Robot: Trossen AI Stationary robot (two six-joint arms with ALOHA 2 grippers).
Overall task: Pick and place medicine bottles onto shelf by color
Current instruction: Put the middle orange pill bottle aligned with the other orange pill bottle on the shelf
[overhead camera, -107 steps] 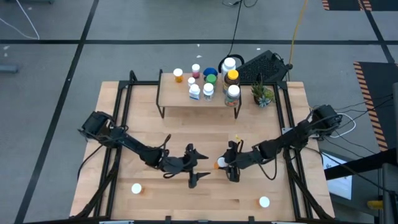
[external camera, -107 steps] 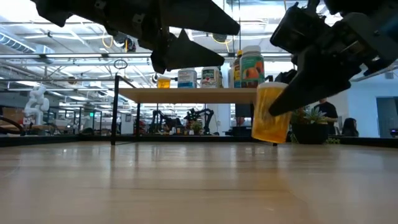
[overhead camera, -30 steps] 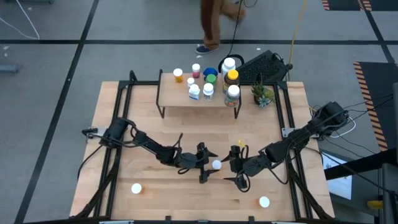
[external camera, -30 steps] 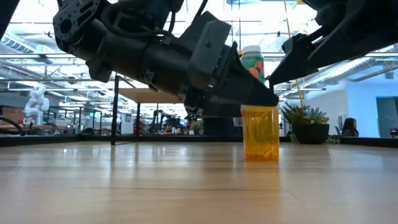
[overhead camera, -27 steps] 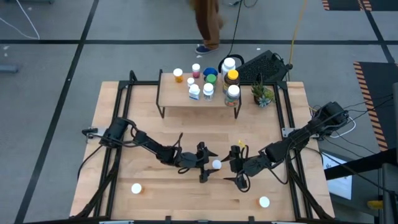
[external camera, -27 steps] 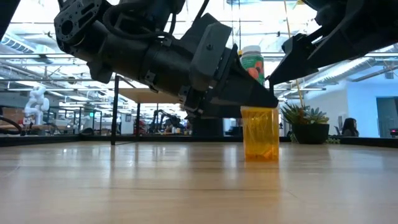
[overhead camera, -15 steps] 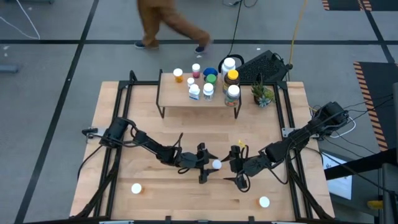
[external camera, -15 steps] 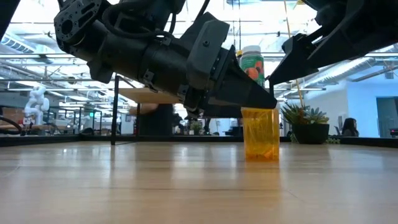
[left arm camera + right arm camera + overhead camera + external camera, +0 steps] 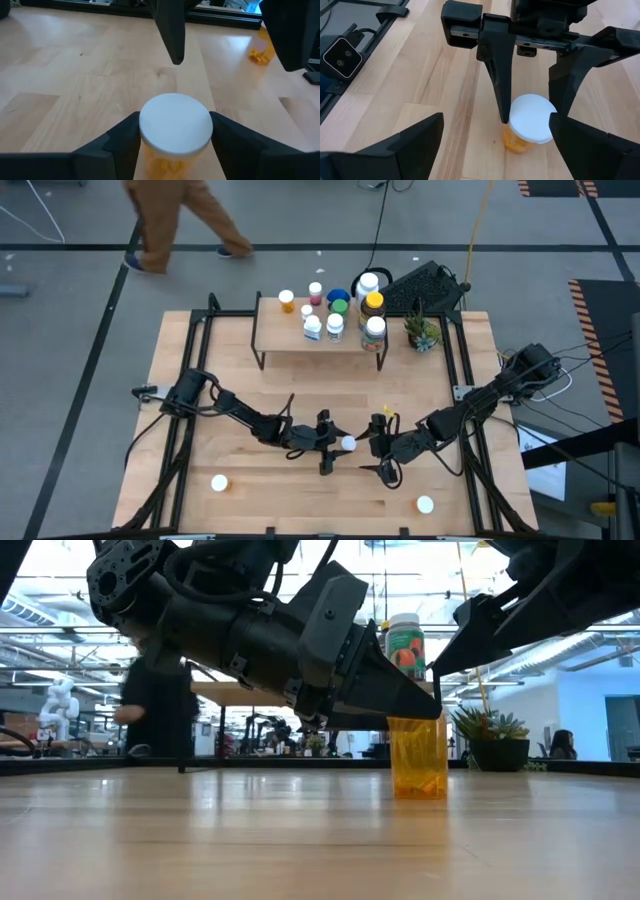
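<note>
Orange bottle (image 9: 419, 755) with white cap sits between the left gripper (image 9: 333, 444) jaws, which bracket it just under the cap but contact isn't clear; right gripper (image 9: 381, 448) jaws hang wide open just beside. Bottle stands upright mid-desk toward the front edge, long axis vertical, cap up. Close squarely below the cap, lift straight to avoid tipping, then carry to the shelf (image 9: 275, 335) at the rear edge beside the orange-toned bottles.

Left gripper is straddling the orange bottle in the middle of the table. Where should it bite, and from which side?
Judging by its pose, grip the orange bottle on its straight wall just under the white cap, coming in level from the left arm's side. It stands upright, and the left gripper already has open fingers flanking the cap. The right gripper waits open beside it.
</note>
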